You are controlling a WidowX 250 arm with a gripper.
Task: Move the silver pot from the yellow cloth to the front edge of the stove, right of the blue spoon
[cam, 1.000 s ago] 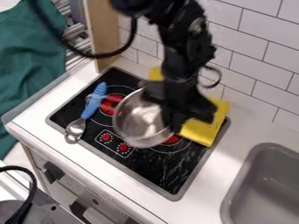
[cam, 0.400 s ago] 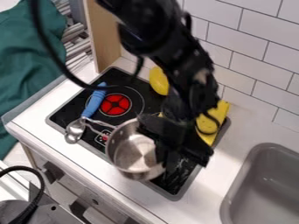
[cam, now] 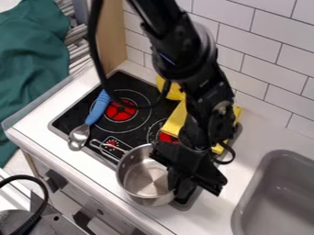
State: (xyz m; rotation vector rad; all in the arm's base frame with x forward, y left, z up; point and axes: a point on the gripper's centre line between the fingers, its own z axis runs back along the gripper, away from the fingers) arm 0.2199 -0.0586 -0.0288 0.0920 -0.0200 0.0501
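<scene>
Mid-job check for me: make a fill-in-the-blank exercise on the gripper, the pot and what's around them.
The gripper grips the metal pot by its ____.
The handle of the spoon is coloured ____.
At their centres, the burners on the black stove are coloured ____.
The wall behind the counter is covered in white ____.

Missing words: rim; blue; red; tiles.

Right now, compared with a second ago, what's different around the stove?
The pot has moved down the view, toward the counter's front edge, and now shows over the stove's front edge. Its handle still reaches toward the spoon. The gripper went the same way, staying at the pot's rim; no grab or release shows. Spoon and sink stayed put.
</scene>
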